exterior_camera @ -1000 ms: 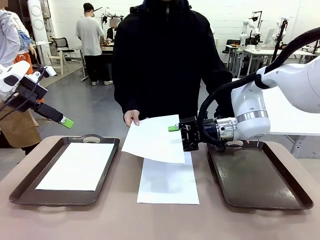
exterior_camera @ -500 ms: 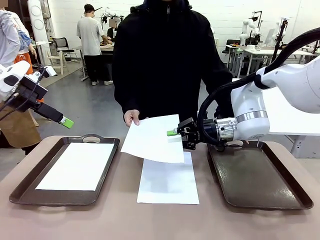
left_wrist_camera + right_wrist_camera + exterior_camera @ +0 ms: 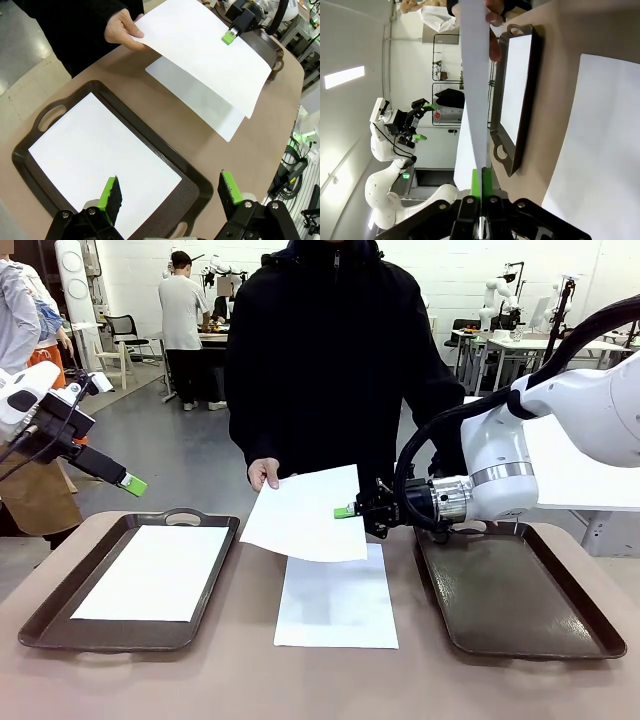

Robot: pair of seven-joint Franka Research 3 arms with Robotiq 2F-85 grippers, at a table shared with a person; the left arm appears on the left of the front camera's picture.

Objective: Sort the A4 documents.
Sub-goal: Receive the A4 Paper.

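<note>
A person's hand point(image 3: 263, 473) holds up a white A4 document point(image 3: 300, 512) by its far left corner over the middle of the table. My right gripper point(image 3: 345, 511) is shut on that sheet's right edge; the right wrist view shows the sheet point(image 3: 472, 75) edge-on between the green pads point(image 3: 481, 176). A second A4 document point(image 3: 335, 600) lies flat on the table beneath it. A third one point(image 3: 152, 570) lies in the left tray point(image 3: 40, 625). My left gripper point(image 3: 133, 483) hangs open, high above that tray point(image 3: 30, 145), and holds nothing point(image 3: 170, 191).
A dark brown tray point(image 3: 520, 590) with nothing in it sits at the right, under my right arm. The person stands at the far edge of the table. Bare tabletop runs along the front edge point(image 3: 320, 685).
My right gripper's jaws have closed onto the right edge of the held sheet. The sheet has shifted slightly left and up. The left arm has not moved.
</note>
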